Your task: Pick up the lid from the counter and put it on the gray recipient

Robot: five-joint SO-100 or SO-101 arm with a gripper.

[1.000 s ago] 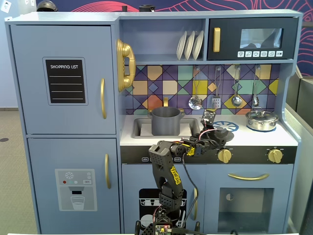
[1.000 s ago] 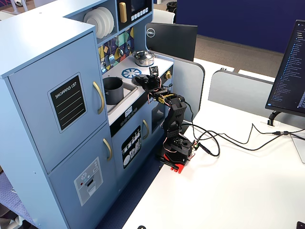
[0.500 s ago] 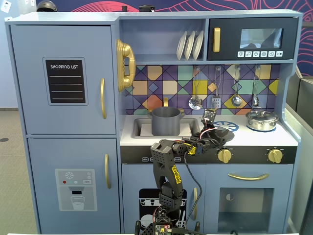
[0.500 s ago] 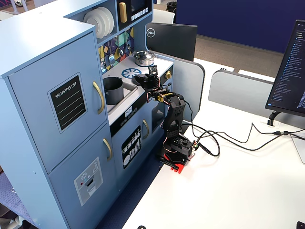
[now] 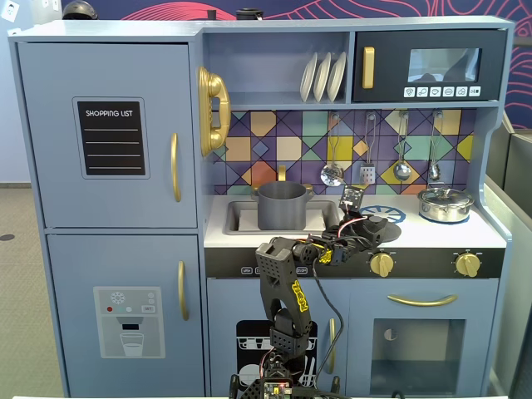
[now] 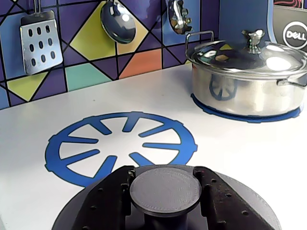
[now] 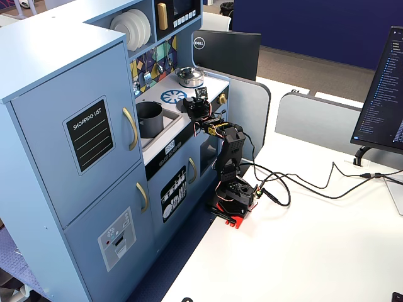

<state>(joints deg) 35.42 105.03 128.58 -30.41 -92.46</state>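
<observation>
- In the wrist view we see the black two-finger gripper (image 6: 164,191) clenched on the small knob of the flat round matte dark-gray lid (image 6: 249,211), just above the pale blue-white counter (image 6: 240,153).
- The lid sits near the printed blue burner ring (image 6: 72,153).
- The matte dark-gray cylindrical pot (image 5: 282,206) stands in the sink, well apart.

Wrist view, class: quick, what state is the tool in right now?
Tool: closed on the knob of the dark-gray lid, beside the blue burner ring on the counter.
</observation>
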